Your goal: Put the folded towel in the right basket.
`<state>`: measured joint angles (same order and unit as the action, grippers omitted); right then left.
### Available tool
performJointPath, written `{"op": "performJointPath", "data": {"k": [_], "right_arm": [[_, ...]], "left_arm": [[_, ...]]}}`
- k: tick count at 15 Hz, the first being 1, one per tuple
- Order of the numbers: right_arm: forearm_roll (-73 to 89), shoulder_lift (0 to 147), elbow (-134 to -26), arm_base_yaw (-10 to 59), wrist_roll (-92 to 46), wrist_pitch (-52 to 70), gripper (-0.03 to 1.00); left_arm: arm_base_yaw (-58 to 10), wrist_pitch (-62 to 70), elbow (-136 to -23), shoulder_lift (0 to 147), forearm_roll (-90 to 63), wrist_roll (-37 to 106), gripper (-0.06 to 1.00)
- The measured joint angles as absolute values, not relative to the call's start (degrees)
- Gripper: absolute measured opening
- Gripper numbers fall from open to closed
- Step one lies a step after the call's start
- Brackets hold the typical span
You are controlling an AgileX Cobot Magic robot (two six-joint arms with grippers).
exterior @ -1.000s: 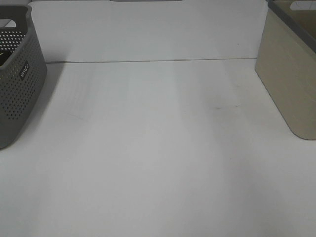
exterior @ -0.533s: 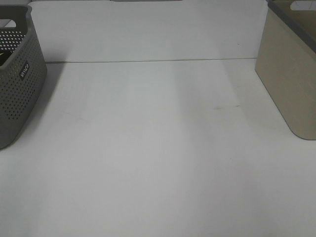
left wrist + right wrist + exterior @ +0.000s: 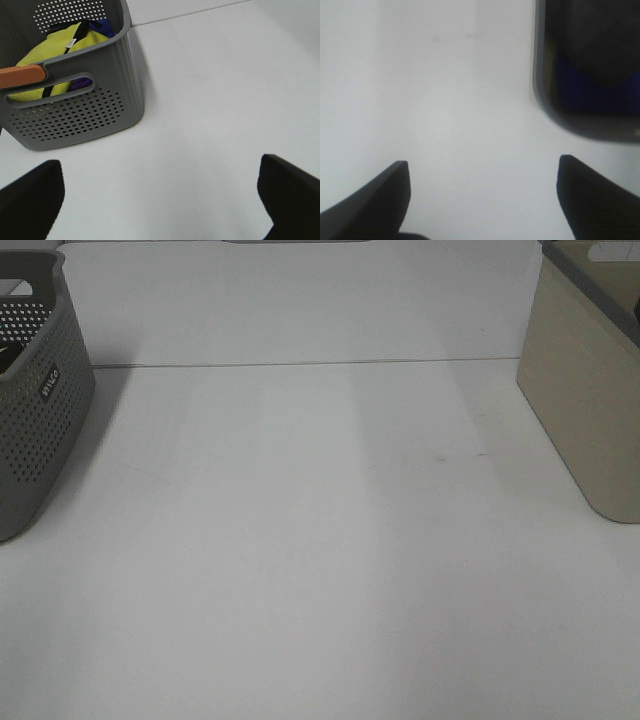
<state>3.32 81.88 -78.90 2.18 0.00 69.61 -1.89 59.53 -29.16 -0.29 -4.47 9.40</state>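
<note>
- Nearest you, the table (image 3: 320, 570) lies bare across the middle of the high view, and neither arm reaches into it; the left is out of sight and the right shows only its tip at the right edge, at the beige basket
- Your left gripper (image 3: 160, 200) stands wide open with nothing between its jaws, looking slantwise over the table towards the grey basket (image 3: 75, 110), well apart from it
- Your right gripper (image 3: 482, 197) is open too and empty, looking down on the table with the beige basket (image 3: 590, 390) off to one side of it; its inside (image 3: 592, 65) shows dark with a blue patch, too blurred to name
- No towel lies on the table. In the grey basket you can see yellow cloth (image 3: 60, 55) with something blue behind it; whether that is the folded towel I cannot tell
- I judge this either the very start or the end of the job. If the start, your next move is the left arm forward and over the grey basket's rim, jaws kept open for the cloth
</note>
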Motion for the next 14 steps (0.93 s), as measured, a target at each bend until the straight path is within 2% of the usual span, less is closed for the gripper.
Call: {"op": "performJointPath", "data": {"k": [4, 7, 8, 11, 14], "right_arm": [[3.2, 67.1, -54.4, 2.2, 0.0, 66.7, 0.75], [3.2, 56.8, -42.7, 2.2, 0.0, 63.9, 0.75], [2.9, 49.1, -36.6, 2.2, 0.0, 62.6, 0.75], [2.6, 36.4, -30.6, 2.2, 0.0, 59.2, 0.75], [2.1, 26.3, -30.5, 2.2, 0.0, 58.7, 0.75]], "left_arm": [[-1.9, 59.5, -29.2, -0.3, -4.5, 9.4, 0.99], [-1.9, 59.5, -29.2, -0.3, -4.5, 9.4, 0.99], [-1.9, 59.5, -29.2, -0.3, -4.5, 9.4, 0.99], [-1.9, 59.5, -29.2, -0.3, -4.5, 9.4, 0.99], [-1.9, 59.5, -29.2, -0.3, -4.5, 9.4, 0.99]]}}
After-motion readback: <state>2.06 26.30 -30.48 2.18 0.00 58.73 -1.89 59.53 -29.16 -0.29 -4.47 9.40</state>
